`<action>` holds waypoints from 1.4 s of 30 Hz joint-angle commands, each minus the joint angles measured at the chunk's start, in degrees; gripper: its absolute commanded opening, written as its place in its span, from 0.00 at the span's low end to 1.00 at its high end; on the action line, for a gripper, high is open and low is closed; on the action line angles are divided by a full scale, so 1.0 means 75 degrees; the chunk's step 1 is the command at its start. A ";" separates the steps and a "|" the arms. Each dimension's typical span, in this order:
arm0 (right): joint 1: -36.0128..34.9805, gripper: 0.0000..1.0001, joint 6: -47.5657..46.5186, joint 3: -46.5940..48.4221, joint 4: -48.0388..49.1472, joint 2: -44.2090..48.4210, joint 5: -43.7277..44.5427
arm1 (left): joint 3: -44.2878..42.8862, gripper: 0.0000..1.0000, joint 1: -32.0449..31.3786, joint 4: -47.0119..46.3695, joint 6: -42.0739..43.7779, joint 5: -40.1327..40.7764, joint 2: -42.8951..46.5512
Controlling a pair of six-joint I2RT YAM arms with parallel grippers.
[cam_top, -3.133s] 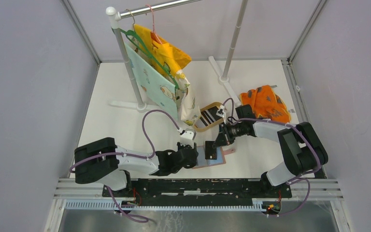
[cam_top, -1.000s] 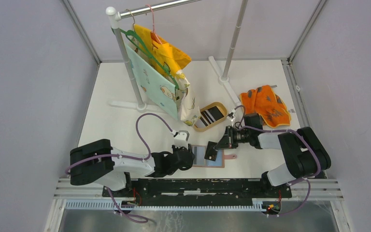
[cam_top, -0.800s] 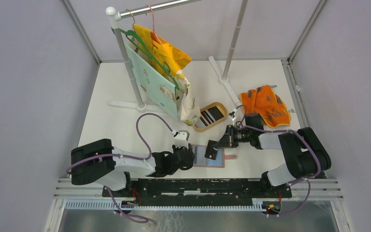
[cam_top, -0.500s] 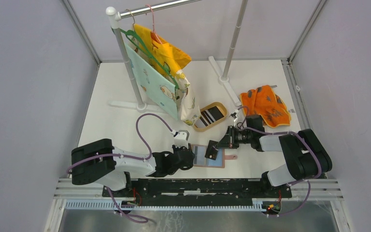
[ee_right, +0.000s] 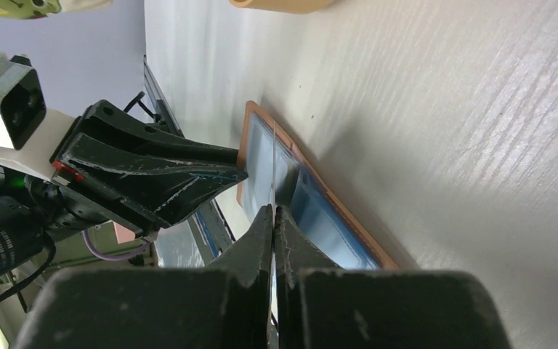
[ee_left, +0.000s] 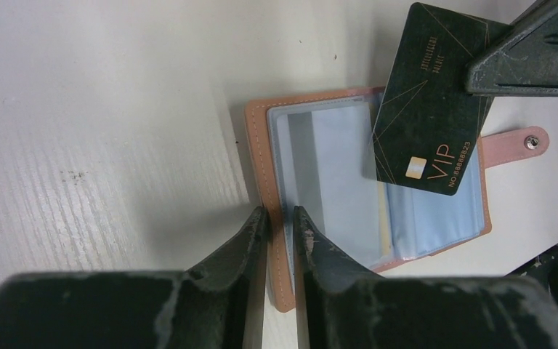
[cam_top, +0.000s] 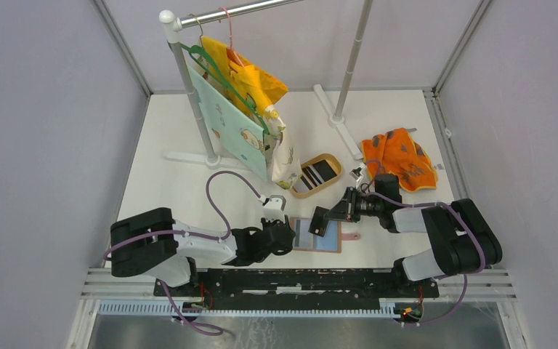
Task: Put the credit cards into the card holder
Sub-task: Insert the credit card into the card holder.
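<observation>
The card holder (cam_top: pixel 325 240) lies open on the table, reddish-brown with grey-blue pockets (ee_left: pixel 341 196). My left gripper (cam_top: pixel 288 237) sits at its left edge, and in the left wrist view that gripper (ee_left: pixel 277 217) pinches the brown cover rim. A dark credit card (ee_left: pixel 427 109) marked VIP hangs tilted over the holder's right half, with my right gripper (cam_top: pixel 327 217) shut on it. The right wrist view shows this card (ee_right: pixel 273 163) edge-on above the holder (ee_right: pixel 323 214), the gripper (ee_right: pixel 274 211) closed around it. More credit cards (cam_top: pixel 314 175) lie in a tan dish.
The tan oval dish (cam_top: pixel 328 161) sits just behind the holder. An orange patterned cloth (cam_top: pixel 401 160) lies at the back right. A clothes rack (cam_top: pixel 189 80) with hanging garments (cam_top: pixel 243 109) stands at the back left, its second post (cam_top: pixel 350 62) behind the dish.
The card holder and my left gripper have shifted slightly right. My right gripper with the dark card has moved slightly over the holder.
</observation>
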State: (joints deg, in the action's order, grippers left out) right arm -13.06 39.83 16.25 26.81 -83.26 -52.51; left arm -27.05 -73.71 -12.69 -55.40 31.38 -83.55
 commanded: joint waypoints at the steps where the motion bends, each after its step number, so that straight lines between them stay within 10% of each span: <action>1: 0.0081 0.00 0.0193 0.0077 0.0636 0.0204 -0.0166 | 0.0044 0.23 -0.0042 0.0524 -0.0233 -0.0189 -0.0230; 42: -0.0630 0.00 -0.0988 0.0277 -0.1007 -0.0685 0.0027 | -0.0202 0.21 -0.0036 0.0731 -0.0157 0.0079 -0.0380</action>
State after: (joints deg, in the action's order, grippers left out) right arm -17.17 33.56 17.17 20.40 -87.37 -53.98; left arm -28.25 -73.73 -12.10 -55.94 31.46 -84.51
